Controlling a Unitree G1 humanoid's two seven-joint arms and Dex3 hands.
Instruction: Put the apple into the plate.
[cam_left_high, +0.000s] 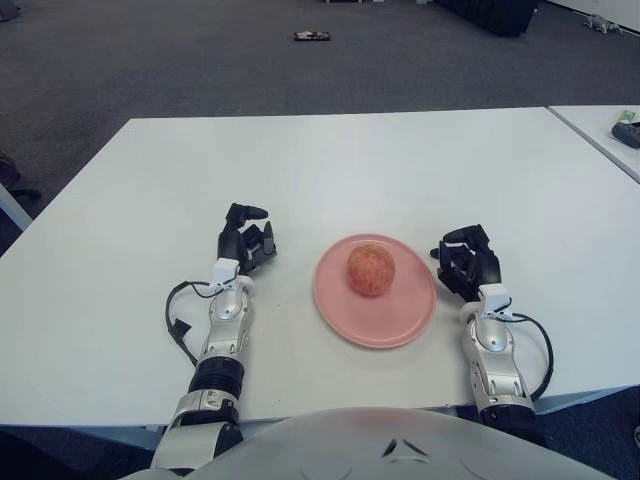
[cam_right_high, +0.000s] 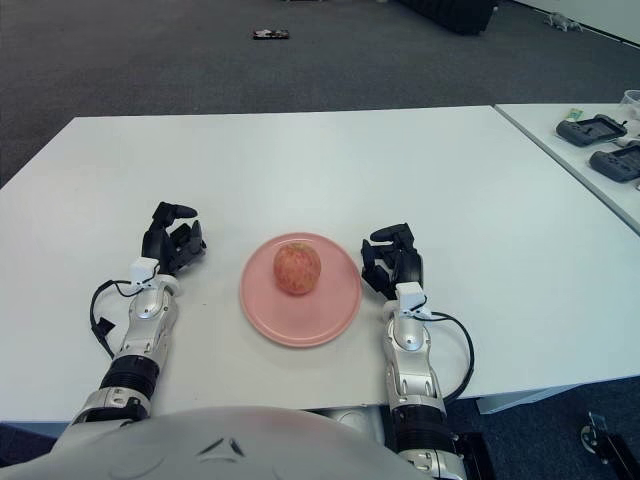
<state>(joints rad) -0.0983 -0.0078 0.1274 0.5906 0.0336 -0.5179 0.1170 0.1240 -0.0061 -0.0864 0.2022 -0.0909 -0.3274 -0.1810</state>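
Observation:
A red-yellow apple (cam_left_high: 371, 270) sits upright on the pink plate (cam_left_high: 345, 320), slightly behind the plate's middle, with nothing touching it. My left hand (cam_left_high: 247, 243) shows just left of the plate, fingers loosely spread and holding nothing. On the plate's right side is my right hand (cam_left_high: 468, 260), a small gap from the rim, its fingers relaxed and empty. Both forearms reach in from the near table edge.
The plate is near the front of a wide white table (cam_left_high: 350, 160). A second white table at the right carries dark devices (cam_right_high: 597, 130). A small dark object (cam_left_high: 312, 36) lies on the grey carpet far behind.

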